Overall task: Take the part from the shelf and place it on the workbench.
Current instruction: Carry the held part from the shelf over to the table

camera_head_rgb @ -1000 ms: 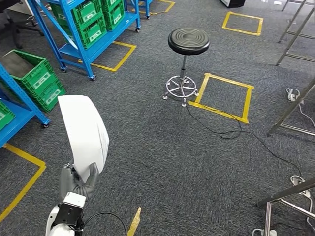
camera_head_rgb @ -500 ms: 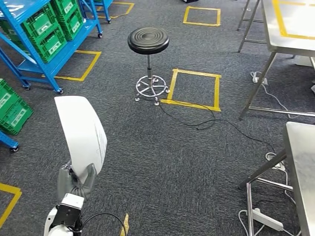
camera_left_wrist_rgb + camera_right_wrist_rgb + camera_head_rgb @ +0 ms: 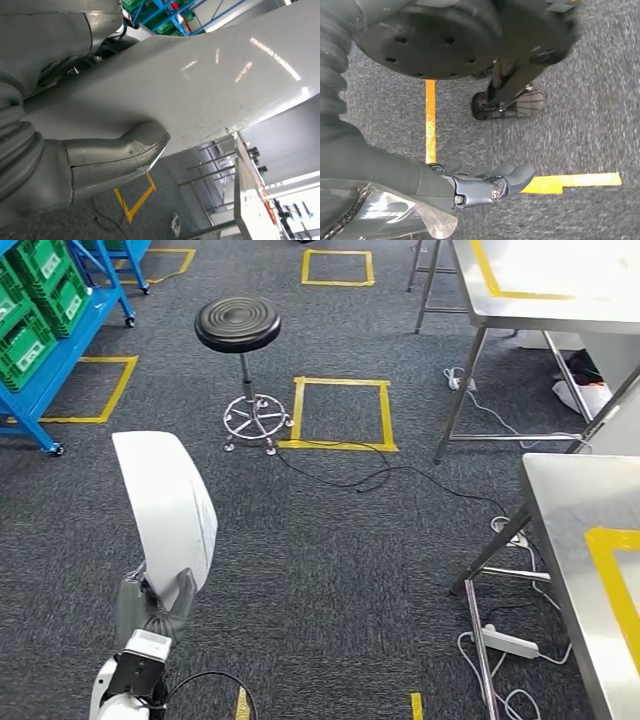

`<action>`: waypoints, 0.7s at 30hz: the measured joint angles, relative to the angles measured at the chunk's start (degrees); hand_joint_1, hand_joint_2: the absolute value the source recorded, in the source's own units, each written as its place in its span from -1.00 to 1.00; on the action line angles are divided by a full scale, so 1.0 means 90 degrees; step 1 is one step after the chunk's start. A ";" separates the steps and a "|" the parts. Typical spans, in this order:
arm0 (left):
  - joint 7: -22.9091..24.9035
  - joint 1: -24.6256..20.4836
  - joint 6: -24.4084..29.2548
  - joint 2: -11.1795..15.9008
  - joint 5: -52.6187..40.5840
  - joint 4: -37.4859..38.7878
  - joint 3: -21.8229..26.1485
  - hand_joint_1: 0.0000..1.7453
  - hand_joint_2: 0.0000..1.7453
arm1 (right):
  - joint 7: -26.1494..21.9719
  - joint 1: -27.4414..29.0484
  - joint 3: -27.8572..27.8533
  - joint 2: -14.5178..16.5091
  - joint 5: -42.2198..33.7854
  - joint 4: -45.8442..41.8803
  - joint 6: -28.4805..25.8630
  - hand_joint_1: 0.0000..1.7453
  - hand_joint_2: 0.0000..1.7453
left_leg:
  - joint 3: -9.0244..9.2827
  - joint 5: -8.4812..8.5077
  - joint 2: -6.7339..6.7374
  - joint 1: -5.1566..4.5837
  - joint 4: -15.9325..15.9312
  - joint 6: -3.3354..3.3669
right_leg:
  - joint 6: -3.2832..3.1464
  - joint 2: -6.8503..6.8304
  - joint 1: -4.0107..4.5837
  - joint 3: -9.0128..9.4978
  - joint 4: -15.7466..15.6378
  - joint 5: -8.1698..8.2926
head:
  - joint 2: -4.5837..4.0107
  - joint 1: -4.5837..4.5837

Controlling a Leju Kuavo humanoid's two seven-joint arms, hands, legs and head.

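A curved white panel, the part [image 3: 167,510], stands upright at the lower left of the head view, gripped at its bottom edge by my left hand [image 3: 155,608]. Up close in the left wrist view the part [image 3: 196,90] is a broad pale sheet, with the thumb of my left hand [image 3: 113,155] pressed against its face. A steel workbench [image 3: 581,540] with yellow tape on top stands at the right, a second workbench [image 3: 543,280] farther off. My right hand [image 3: 486,182] hangs above the carpet, fingers loosely curled and together, holding nothing.
A black round stool [image 3: 238,325] stands ahead on the grey carpet beside a yellow taped square [image 3: 341,412]. Blue shelving with green crates [image 3: 38,310] is at the far left. Black cables [image 3: 362,475] and a power strip [image 3: 509,642] lie near the bench legs.
The whole view has swung right: shelves and stool slid left, and the workbenches came in at the right. My left hand keeps its hold on the part.
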 joint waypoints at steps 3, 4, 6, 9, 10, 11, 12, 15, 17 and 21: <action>0.0069 -0.0035 0.0018 -0.0006 -0.0024 0.0001 0.0009 1.00 1.00 | 0.0014 -0.0028 0.0022 0.0000 -0.0001 0.0000 0.0005 -1.00 1.00 | 0.0035 -0.0054 0.0175 -0.0052 0.0027 -0.0095 | -0.0104 -0.0246 0.0054 0.0468 -0.0818 0.0204 | 0.0000 -0.0010; 0.0084 -0.0051 0.0026 -0.0009 -0.0028 0.0002 0.0012 1.00 1.00 | 0.0019 -0.0026 0.0033 0.0000 -0.0002 0.0000 0.0004 -1.00 1.00 | 0.0039 -0.0062 0.0236 -0.0061 0.0032 -0.0124 | -0.0145 -0.0185 0.0071 0.0471 -0.0835 0.0204 | 0.0000 -0.0014; 0.0109 -0.0090 0.0035 -0.0022 -0.0033 0.0005 0.0016 1.00 1.00 | 0.0029 0.0005 0.0050 0.0000 -0.0002 0.0000 -0.0001 -1.00 1.00 | 0.0045 -0.0121 0.0245 -0.0041 0.0067 -0.0188 | -0.0225 -0.0048 0.0062 0.0462 -0.0855 0.0234 | 0.0000 -0.0022; 0.0163 -0.0123 0.0025 -0.0029 -0.0006 0.0020 0.0030 1.00 1.00 | 0.0038 0.0004 0.0059 0.0000 -0.0002 0.0000 -0.0010 -1.00 1.00 | -0.0277 -0.0604 -0.0217 0.0004 0.0867 -0.0263 | -0.0327 0.0159 0.0038 0.0475 -0.0886 0.0268 | 0.0000 -0.0074; 0.0177 -0.0122 0.0016 -0.0027 0.0015 0.0036 0.0034 1.00 1.00 | 0.0039 -0.0005 0.0060 0.0000 -0.0002 0.0000 -0.0012 -1.00 1.00 | -0.0497 -0.0810 -0.0321 0.0010 0.1336 -0.0271 | -0.0346 0.0240 0.0042 0.0471 -0.0885 0.0271 | 0.0000 -0.0085; 0.0188 -0.0119 0.0007 -0.0027 0.0034 0.0057 0.0037 1.00 1.00 | 0.0039 -0.0007 0.0061 0.0000 -0.0002 0.0000 -0.0013 -1.00 1.00 | -0.0690 -0.0939 -0.0364 0.0012 0.1727 -0.0274 | -0.0356 0.0328 0.0048 0.0470 -0.0884 0.0273 | 0.0000 -0.0085; 0.0188 -0.0118 0.0005 -0.0027 0.0048 0.0080 0.0039 1.00 1.00 | 0.0041 -0.0002 0.0061 0.0000 -0.0002 0.0000 -0.0013 -1.00 1.00 | -0.0803 -0.0948 -0.0381 0.0012 0.1931 -0.0271 | -0.0359 0.0418 0.0054 0.0473 -0.0882 0.0274 | 0.0000 -0.0087; 0.0169 -0.0132 0.0015 -0.0030 0.0069 0.0126 0.0041 1.00 1.00 | 0.0050 0.0016 0.0067 0.0000 -0.0002 0.0000 -0.0010 -1.00 1.00 | -0.0504 -0.0330 -0.0528 0.0022 0.1161 -0.0229 | -0.0350 0.0682 0.0055 0.0498 -0.0867 0.0275 | 0.0000 -0.0087; 0.0157 -0.0150 0.0018 -0.0032 0.0088 0.0147 0.0045 1.00 1.00 | 0.0057 0.0002 0.0082 0.0000 -0.0002 0.0000 -0.0008 -1.00 1.00 | -0.0194 -0.0023 -0.0790 0.0044 0.0410 -0.0192 | -0.0308 0.0842 0.0062 0.0466 -0.0828 0.0276 | 0.0000 -0.0085; 0.0144 -0.0185 -0.0004 -0.0048 0.0120 0.0196 0.0048 1.00 1.00 | 0.0081 0.0041 0.0109 -0.0001 -0.0004 0.0001 -0.0003 -1.00 1.00 | -0.0104 0.0006 -0.0755 0.0034 0.0108 -0.0092 | -0.0150 0.1002 0.0028 0.0309 -0.0800 0.0303 | 0.0000 -0.0082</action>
